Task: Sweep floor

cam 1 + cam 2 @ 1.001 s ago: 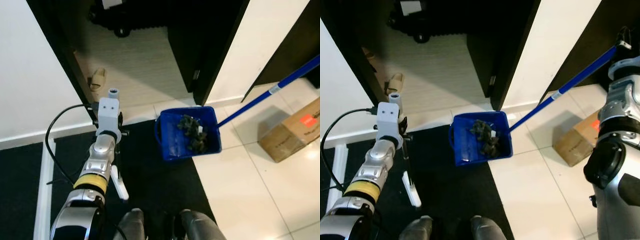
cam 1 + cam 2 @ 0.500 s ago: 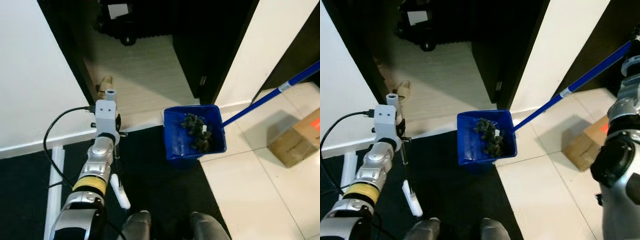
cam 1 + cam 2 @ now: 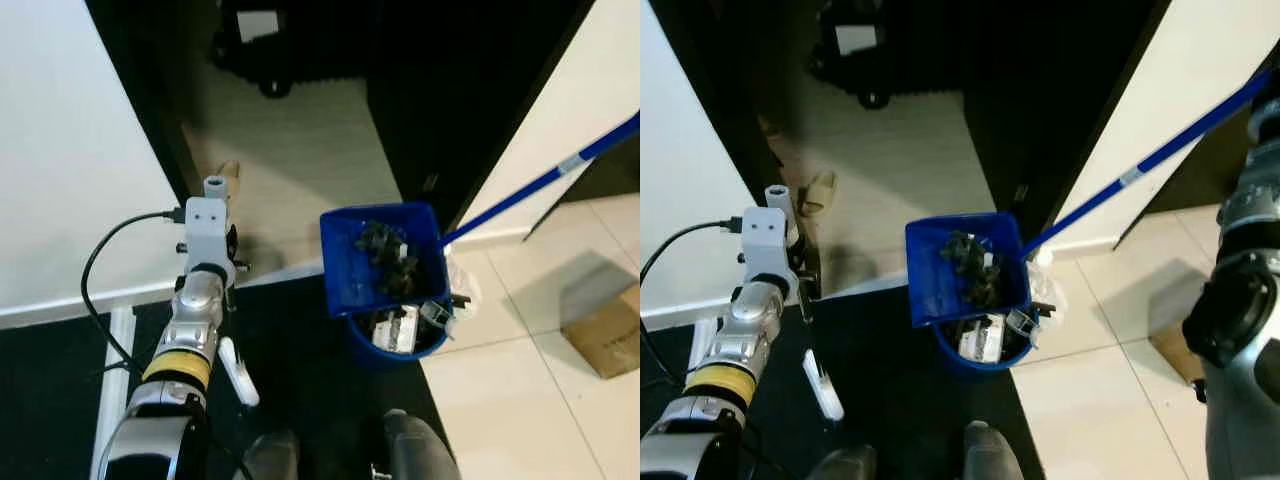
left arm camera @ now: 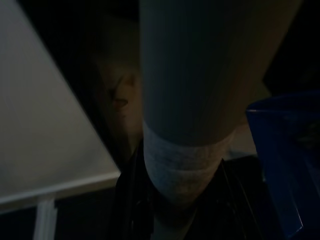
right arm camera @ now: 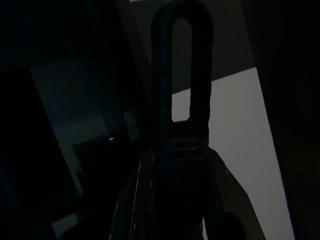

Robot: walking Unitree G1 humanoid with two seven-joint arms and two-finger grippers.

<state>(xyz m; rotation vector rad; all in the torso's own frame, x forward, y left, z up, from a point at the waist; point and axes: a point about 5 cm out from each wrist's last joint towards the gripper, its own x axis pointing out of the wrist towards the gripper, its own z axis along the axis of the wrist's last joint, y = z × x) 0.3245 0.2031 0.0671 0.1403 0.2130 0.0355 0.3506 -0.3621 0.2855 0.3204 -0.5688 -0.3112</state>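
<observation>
A blue dustpan loaded with dark debris hangs tilted over a round blue bin that holds white and dark trash. Its long blue handle runs up to the right into my right gripper, which is shut on the handle's looped end. My left gripper sits under its white wrist block, left of the dustpan, shut on the grey broom pole. The pole's thin lower part and a white piece reach down over the black mat.
A dark doorway opens ahead onto a pale floor with a tan slipper near the left door frame. White walls stand on both sides. A cardboard box lies on the white tiles at right. A white rail lies on the mat at left.
The camera has moved forward and the whole view has shifted. The blue bin has come into sight beneath the dustpan. Both arms hold their tools as before.
</observation>
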